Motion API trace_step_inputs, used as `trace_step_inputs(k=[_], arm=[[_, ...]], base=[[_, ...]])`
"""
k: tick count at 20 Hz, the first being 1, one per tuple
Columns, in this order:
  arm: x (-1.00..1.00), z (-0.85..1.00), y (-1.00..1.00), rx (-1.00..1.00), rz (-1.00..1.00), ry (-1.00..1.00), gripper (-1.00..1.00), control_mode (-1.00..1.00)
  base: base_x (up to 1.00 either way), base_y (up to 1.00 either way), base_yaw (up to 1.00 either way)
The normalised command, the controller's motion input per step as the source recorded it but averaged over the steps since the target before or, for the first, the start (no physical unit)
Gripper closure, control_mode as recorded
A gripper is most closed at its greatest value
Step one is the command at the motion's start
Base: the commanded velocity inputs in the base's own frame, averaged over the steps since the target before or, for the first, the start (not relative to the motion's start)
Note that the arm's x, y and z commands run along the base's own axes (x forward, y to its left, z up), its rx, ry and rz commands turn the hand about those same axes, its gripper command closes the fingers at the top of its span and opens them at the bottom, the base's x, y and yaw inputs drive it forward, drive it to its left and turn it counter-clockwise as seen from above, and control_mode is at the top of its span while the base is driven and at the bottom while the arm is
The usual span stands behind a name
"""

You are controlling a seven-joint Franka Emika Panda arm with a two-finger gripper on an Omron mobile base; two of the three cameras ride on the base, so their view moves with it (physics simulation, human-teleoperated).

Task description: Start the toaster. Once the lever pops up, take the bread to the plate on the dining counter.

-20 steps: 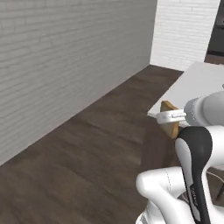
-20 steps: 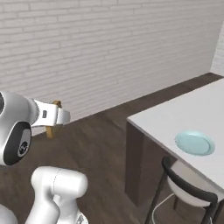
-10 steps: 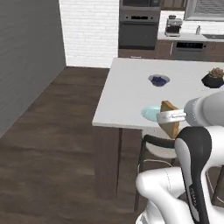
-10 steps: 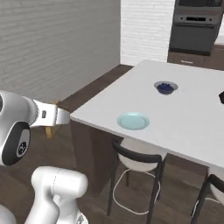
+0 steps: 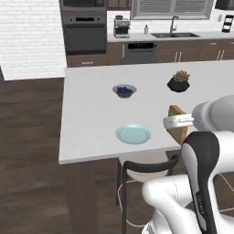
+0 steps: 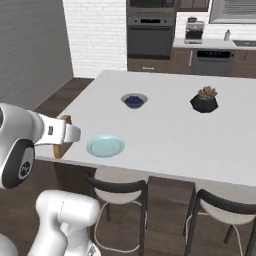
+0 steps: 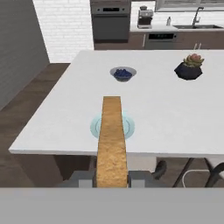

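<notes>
The large white rectangular slab desk (image 5: 91,109) with a dark wood base carries all loose items. The white robot arm with dark joints (image 6: 20,145) stands at the near long edge of the desk, above a dark-framed stool (image 5: 146,167).

The round, flat, pale blue-green plate (image 5: 133,134) lies close to the near edge of the desk, well clear of both corners. The black faceted pot holding a small succulent (image 5: 178,82) sits farther in, toward the right side. The small grey bowl with dark blue contents (image 5: 124,90) sits beyond the plate, toward the middle of the desk.

The flat golden-tan bread slice with a darker crust (image 7: 111,138) stands on edge, pinched between the two dark fingers (image 7: 81,178). In the hand view the slice lines up with the plate; in the base views it hangs at the near edge of the desk, beside the plate and not touching it.
</notes>
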Motion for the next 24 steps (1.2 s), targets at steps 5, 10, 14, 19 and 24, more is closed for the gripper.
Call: trace_step_inputs(k=[5, 10, 14, 19, 24], arm=[[0.00, 0.00, 0.00, 0.00, 0.00, 0.00, 1.00, 1.00], [0.00, 0.00, 0.00, 0.00, 0.00, 0.00, 1.00, 1.00], [0.00, 0.00, 0.00, 0.00, 0.00, 0.00, 1.00, 1.00], [0.00, 0.00, 0.00, 0.00, 0.00, 0.00, 1.00, 1.00], [0.00, 0.00, 0.00, 0.00, 0.00, 0.00, 1.00, 1.00]], base=[[0.04, 0.21, -0.15], [0.11, 0.29, -0.05], [0.34, 0.49, -0.05], [0.32, 0.43, -0.02], [0.44, 0.14, 0.00]])
